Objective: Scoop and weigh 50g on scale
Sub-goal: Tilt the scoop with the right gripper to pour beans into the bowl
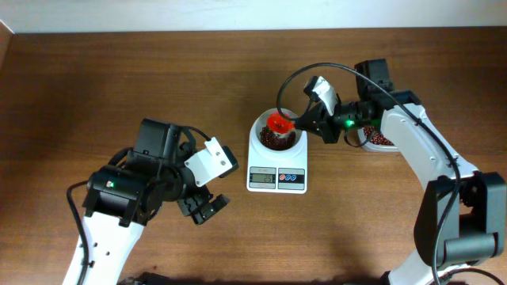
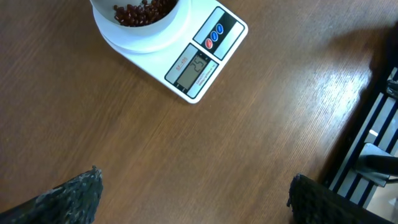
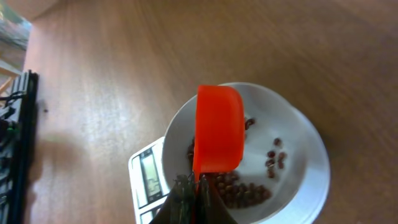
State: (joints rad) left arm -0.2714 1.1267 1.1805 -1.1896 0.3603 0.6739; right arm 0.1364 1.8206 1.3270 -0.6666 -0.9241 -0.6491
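— How is the scale [image 1: 276, 162] described?
— A small white digital scale is seen lying flat on the wood, directly beneath the orange-red scoop [image 3: 217, 127]. Its round white bowl [image 3: 305, 155] is set under the scoop's mouth. The grey display [image 2: 194, 70] and the coloured buttons [image 2: 214, 36] are found on the front panel, off to one side of the scoop.
— And the beans [image 3: 242, 190]?
— Small dark red-brown beans are spread loosely over the bowl's floor below the scoop, with part of the white bottom left bare. The digits read 25.
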